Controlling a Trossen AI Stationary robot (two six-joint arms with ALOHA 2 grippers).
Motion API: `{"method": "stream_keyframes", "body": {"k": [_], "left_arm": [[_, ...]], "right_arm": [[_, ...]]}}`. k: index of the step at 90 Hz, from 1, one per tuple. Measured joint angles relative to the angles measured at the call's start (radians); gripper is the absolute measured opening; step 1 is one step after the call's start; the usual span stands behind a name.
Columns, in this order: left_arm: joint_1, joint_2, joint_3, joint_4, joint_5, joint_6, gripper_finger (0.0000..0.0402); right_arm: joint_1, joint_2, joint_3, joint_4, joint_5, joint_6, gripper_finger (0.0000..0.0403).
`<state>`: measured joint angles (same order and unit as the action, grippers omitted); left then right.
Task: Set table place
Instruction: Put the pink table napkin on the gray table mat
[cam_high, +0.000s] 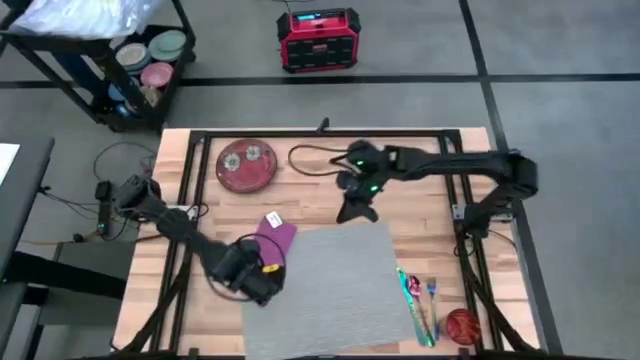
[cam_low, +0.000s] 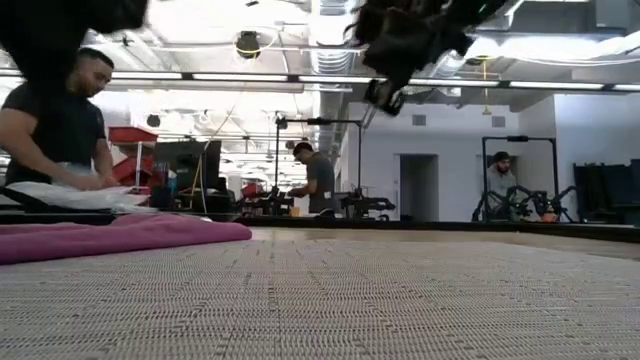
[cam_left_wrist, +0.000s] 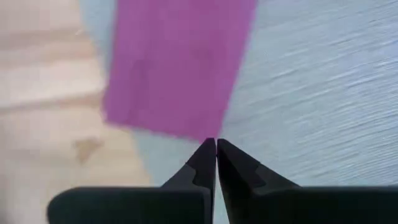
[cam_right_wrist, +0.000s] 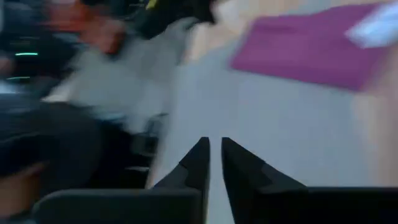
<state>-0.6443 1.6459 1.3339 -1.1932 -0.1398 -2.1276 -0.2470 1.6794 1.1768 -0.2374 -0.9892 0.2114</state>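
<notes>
The grey placemat (cam_high: 325, 285) lies flat on the wooden table (cam_high: 420, 215), near its front edge. A purple napkin (cam_high: 277, 236) lies flat with one end on the placemat's far left corner and the other on the wood. My left gripper (cam_left_wrist: 216, 143) is shut with nothing between its fingers. It hovers over the placemat's left part, its tips just short of the napkin's near edge (cam_left_wrist: 180, 130). My right gripper (cam_right_wrist: 214, 144) is up in the air over the placemat's far edge (cam_high: 357, 212). Its fingers are only a narrow slit apart and hold nothing.
A dark red plate (cam_high: 247, 165) sits at the table's far left, with a black cable (cam_high: 315, 160) beside it. Cutlery (cam_high: 420, 300) and a red round thing (cam_high: 462, 325) lie right of the placemat. People (cam_low: 60, 120) stand in the room behind.
</notes>
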Motion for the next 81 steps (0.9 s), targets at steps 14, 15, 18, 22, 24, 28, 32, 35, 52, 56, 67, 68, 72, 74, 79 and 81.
{"method": "stream_keyframes", "body": {"k": [14,15,18,22,24,28,32,35,52,56,67,68,72,74,79,81], "left_arm": [[-0.083,-0.001,0.03,-0.033,0.0,-0.097,0.0],[-0.088,-0.001,0.03,-0.031,0.0,-0.102,0.0],[-0.101,-0.001,0.03,-0.025,0.0,-0.117,0.0],[-0.115,-0.001,0.03,-0.015,0.0,-0.134,0.0],[-0.122,-0.001,0.03,-0.01,0.0,-0.139,0.0],[-0.134,-0.001,0.03,0.001,0.0,-0.14,0.0],[-0.144,-0.001,0.03,0.013,-0.001,-0.136,0.0],[-0.15,-0.001,0.03,0.015,0.0,-0.135,0.0],[-0.193,-0.001,0.03,0.019,-0.003,-0.133,0.0],[-0.206,-0.001,0.03,0.03,-0.003,-0.134,0.0],[-0.238,-0.001,0.03,0.039,-0.003,-0.136,0.0],[-0.24,0.0,0.03,0.039,-0.003,-0.137,0.0],[-0.248,0.0,0.03,0.038,-0.003,-0.137,0.0],[-0.252,0.0,0.03,0.037,-0.003,-0.137,0.0],[-0.259,0.0,0.03,0.034,-0.003,-0.132,0.0],[-0.262,0.0,0.03,0.034,-0.003,-0.13,0.0]], "right_arm": [[-0.011,0.161,0.07,0.116,-0.092,0.102,0.0111],[-0.012,0.171,0.078,0.115,-0.093,0.103,0.0115],[-0.014,0.202,0.108,0.114,-0.097,0.106,0.0124],[-0.018,0.238,0.149,0.12,-0.095,0.106,0.0134],[-0.019,0.256,0.169,0.119,-0.09,0.106,0.0138],[-0.019,0.291,0.211,0.115,-0.084,0.109,0.0142],[-0.019,0.325,0.252,0.117,-0.066,0.118,0.0144],[-0.016,0.353,0.284,0.116,-0.05,0.124,0.0144],[-0.001,0.484,0.419,0.109,0.102,0.129,0.013],[0.0,0.506,0.437,0.085,0.147,0.123,0.0126],[0.006,0.555,0.495,-0.054,0.266,0.01,0.0119],[0.008,0.557,0.502,-0.071,0.277,-0.004,0.0119],[0.014,0.568,0.531,-0.144,0.335,-0.068,0.0118],[0.019,0.572,0.547,-0.173,0.37,-0.103,0.0118],[0.034,0.583,0.58,-0.24,0.454,-0.185,0.0118],[0.038,0.585,0.59,-0.264,0.476,-0.209,0.0118]]}}
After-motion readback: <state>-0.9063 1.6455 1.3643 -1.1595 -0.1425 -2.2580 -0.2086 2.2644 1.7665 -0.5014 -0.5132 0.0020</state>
